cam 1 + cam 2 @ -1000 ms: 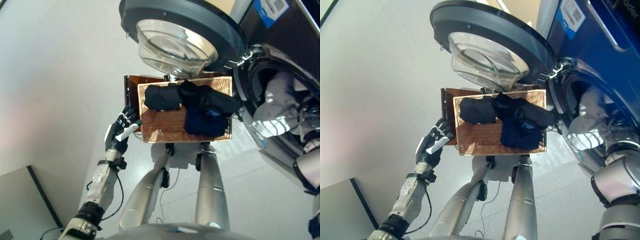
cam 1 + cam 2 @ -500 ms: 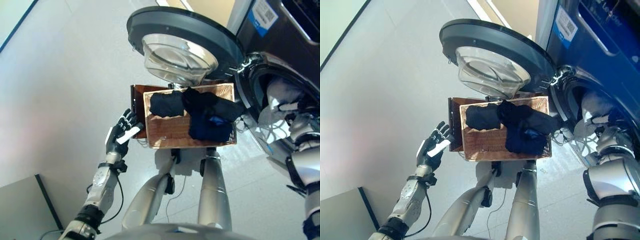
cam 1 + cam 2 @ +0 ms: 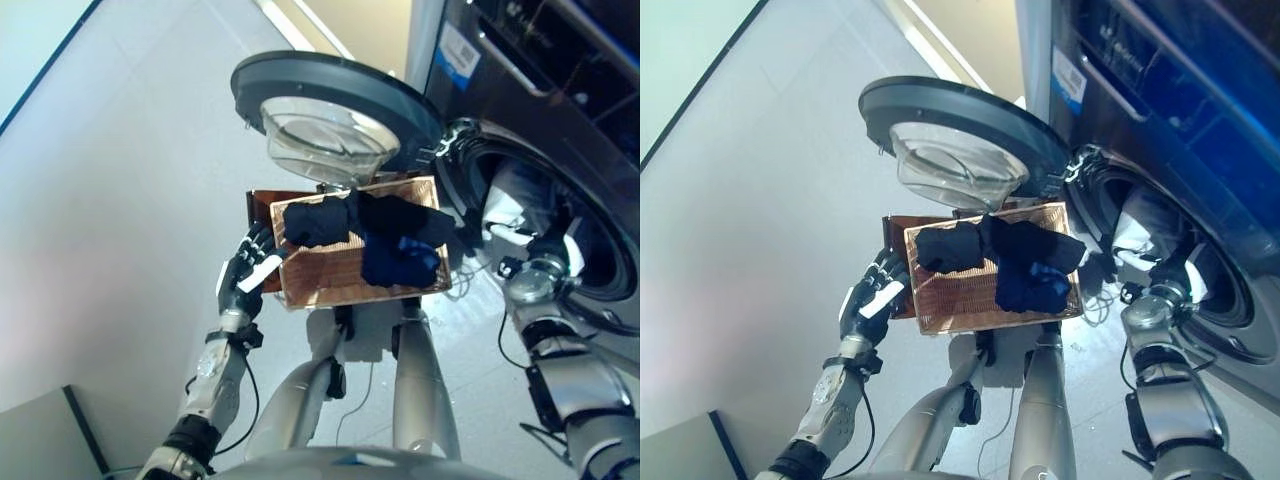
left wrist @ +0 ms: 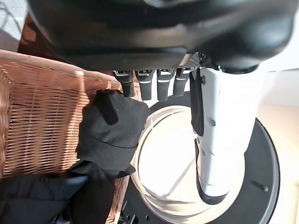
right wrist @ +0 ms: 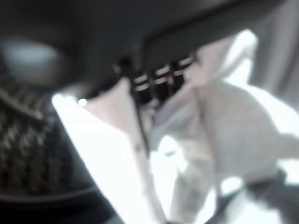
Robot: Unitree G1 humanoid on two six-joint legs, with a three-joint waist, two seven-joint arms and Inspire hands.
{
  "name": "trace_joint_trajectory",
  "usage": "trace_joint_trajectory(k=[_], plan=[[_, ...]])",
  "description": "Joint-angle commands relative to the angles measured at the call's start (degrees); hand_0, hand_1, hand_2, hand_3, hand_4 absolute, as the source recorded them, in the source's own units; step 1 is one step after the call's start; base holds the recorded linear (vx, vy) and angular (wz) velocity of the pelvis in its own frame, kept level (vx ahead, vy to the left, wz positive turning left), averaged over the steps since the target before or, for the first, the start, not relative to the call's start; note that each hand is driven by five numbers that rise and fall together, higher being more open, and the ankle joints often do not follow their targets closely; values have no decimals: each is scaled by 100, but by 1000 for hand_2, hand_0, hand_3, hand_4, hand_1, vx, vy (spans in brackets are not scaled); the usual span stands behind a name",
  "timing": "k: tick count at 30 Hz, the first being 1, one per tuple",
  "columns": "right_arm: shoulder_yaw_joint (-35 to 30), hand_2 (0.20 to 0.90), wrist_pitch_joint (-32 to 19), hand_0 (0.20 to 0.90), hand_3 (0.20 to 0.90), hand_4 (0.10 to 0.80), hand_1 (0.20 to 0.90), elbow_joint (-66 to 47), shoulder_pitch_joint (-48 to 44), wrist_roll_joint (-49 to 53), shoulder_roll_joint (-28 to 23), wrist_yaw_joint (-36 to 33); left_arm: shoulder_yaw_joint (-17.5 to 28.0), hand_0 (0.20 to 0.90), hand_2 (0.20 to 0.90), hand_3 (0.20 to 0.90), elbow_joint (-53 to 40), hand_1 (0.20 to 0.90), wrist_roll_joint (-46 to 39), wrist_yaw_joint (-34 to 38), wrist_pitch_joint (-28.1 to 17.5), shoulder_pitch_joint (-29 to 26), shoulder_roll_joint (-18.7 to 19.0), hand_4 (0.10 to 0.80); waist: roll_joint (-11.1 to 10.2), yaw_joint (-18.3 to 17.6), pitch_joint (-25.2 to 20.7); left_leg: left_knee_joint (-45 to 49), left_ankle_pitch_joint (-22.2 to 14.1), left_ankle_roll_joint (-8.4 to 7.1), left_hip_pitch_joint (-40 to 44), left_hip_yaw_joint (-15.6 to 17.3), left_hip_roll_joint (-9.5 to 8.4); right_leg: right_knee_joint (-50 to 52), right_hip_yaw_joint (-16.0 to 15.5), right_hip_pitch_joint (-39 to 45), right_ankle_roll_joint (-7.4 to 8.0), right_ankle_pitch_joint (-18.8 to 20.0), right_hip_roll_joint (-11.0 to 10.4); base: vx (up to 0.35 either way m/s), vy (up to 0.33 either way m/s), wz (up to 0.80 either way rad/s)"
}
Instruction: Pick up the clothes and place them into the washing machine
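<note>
Showing a wicker basket (image 3: 340,275) on a brown stand, taken here as the landmark: dark clothes (image 3: 385,235) lie heaped in the basket, a black bundle (image 3: 312,222) toward its left end and a dark blue piece (image 3: 398,262) toward its right end, with black cloth draped over the far rim. Just beyond the basket hangs the round door (image 3: 335,110) of the washing machine (image 3: 1160,130), swung open, its glass bowl above the basket's far edge; the drum opening (image 3: 545,225) lies to the basket's right, and a pale garment (image 3: 1145,225) shows inside it. At the basket's left end the left hand (image 3: 247,275) is open, its fingers (image 4: 149,84) straight and close to the wicker rim beside the black bundle, the white-covered thumb apart from them. To the basket's right, the right hand (image 5: 154,84) reaches into the drum, fingers resting against the pale garment; whether they grip it cannot be told
</note>
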Motion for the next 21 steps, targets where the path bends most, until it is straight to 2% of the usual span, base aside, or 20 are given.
trace_joint_trajectory(k=[1, 6, 8, 9, 14, 18, 21], plan=[[-25, 900, -501, 900, 900, 800, 900, -213, 451, 534, 245, -139, 308, 900, 900, 900, -98, 900, 52, 60, -685, 47, 81, 800, -47, 37, -129, -57, -245, -730, -49, -102, -10, -899, -321, 537, -105, 351, 116, 12, 20, -4], [-12, 900, -757, 900, 900, 800, 900, -938, 773, 478, 553, -212, 368, 900, 900, 900, -40, 900, 86, 156, -763, 122, 106, 800, -53, -14, -108, -57, -253, -717, -72, -84, -8, -930, -300, 513, -96, 367, 121, 9, 25, -5], [9, 900, -753, 900, 900, 800, 900, -1144, 858, 254, 538, -321, 388, 900, 900, 900, -36, 900, 87, 183, -790, 146, 107, 800, -56, -25, -101, -57, -256, -714, -79, -81, -7, -952, -300, 516, -95, 373, 125, 15, 14, -4], [168, 900, -597, 900, 900, 800, 900, -1172, 823, -196, 391, -448, 377, 900, 900, 900, -24, 900, 121, 200, -804, 142, 115, 800, -56, -15, -104, -57, -249, -716, -88, -84, -5, -962, -308, 516, -94, 376, 129, 0, 0, 0], [286, 900, -405, 900, 900, 800, 900, -1416, 771, -675, 207, -569, 365, 900, 900, 900, -61, 900, 211, 246, -801, 112, 149, 800, -83, 4, -121, -57, -241, -712, -122, -76, 11, -948, -313, 463, -99, 390, 146, 0, -4, -2], [145, 900, -506, 900, 900, 800, 900, -2059, 1059, -519, 372, -535, 349, 900, 900, 900, -15, 900, 185, 281, -774, 95, 151, 800, -149, -41, -101, -57, -240, -711, -145, -49, 34, -956, -290, 429, -93, 392, 178, 4, -16, -5], [5, 900, -787, 900, 900, 800, 900, -2481, 1442, -133, 666, -431, 349, 900, 900, 900, 60, 900, 165, 334, -784, 77, 121, 800, -178, -106, -69, -57, -244, -712, -131, -28, 60, -931, -286, 422, -92, 380, 194, 15, -9, -7]])
